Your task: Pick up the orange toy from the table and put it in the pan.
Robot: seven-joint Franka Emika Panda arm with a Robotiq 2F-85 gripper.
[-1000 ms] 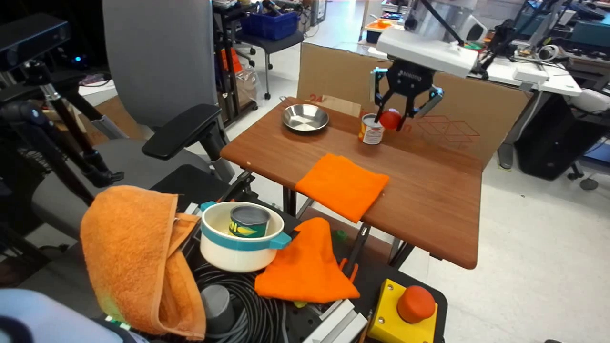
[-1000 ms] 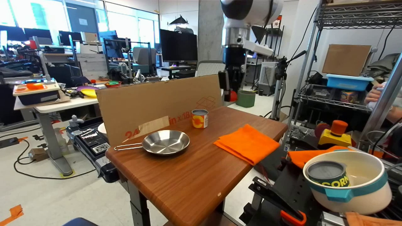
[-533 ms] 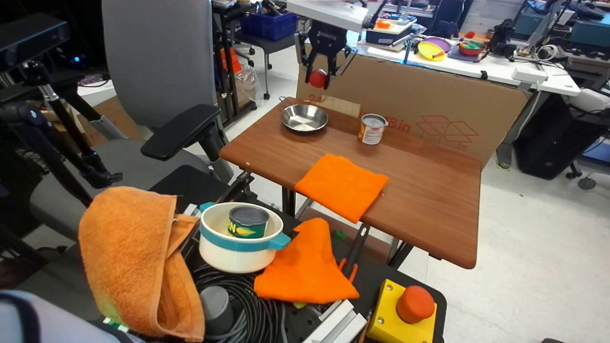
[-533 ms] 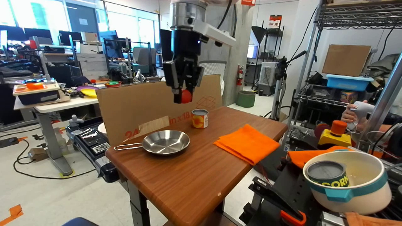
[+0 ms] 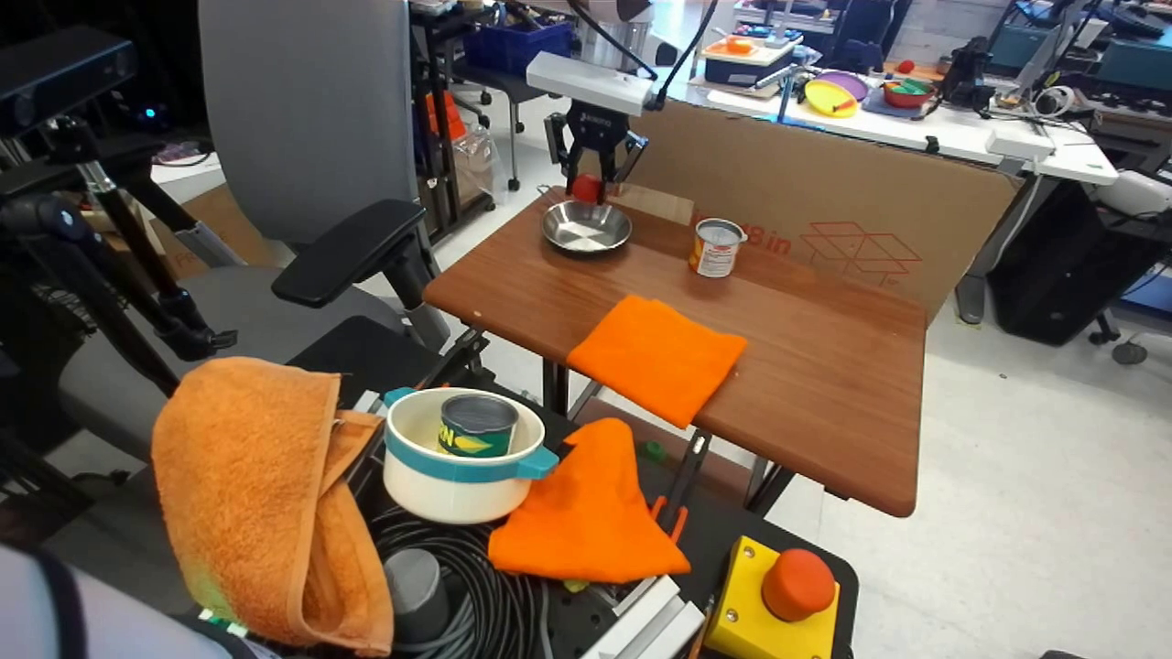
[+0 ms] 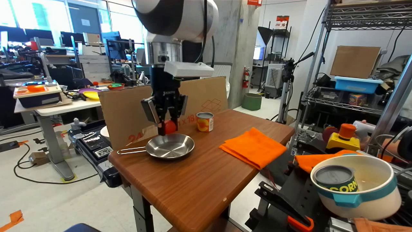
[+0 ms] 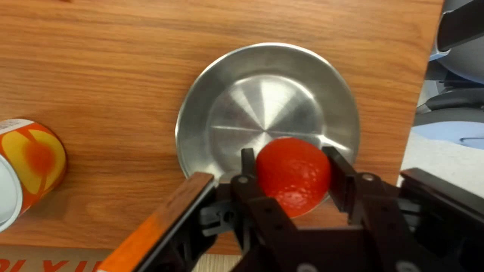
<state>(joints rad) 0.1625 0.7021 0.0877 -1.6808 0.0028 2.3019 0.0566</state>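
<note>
Gripping one toy (image 7: 293, 173), one pan (image 7: 261, 105) below

Upright can (image 6: 205, 124), folded orange cloth (image 5: 659, 359), corn can (image 6: 335, 178) inside white pot (image 5: 438, 499).

Pan (image 7: 261, 109) partly behind toy (image 7: 293, 173), wrist view
</note>
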